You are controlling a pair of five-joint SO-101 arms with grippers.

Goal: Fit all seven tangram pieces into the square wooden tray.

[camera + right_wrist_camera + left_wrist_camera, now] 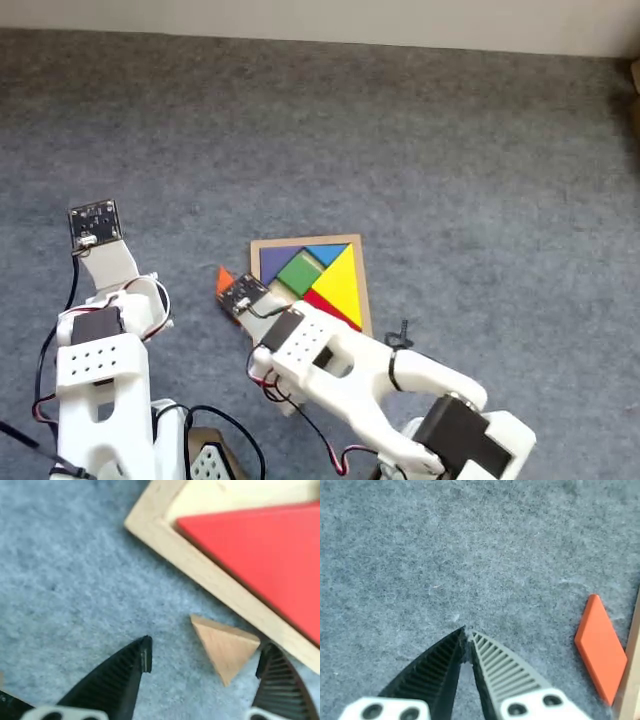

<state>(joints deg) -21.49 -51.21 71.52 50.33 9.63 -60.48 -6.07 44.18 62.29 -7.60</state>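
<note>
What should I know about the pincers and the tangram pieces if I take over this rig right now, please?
Left pincer: shut, empty, over the carpet, not far from the orange piece.
Right pincer: open, straddling the small wooden triangle beside the tray, outside its edge.
Done: yellow triangle, green square, red piece, blue triangle and violet piece lie in the tray.
Left: the wooden triangle and the orange piece, both on the carpet.

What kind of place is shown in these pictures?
Probably a robot test bench: two small robot arms stand at a grey carpeted table, beside a wooden puzzle tray.
</note>
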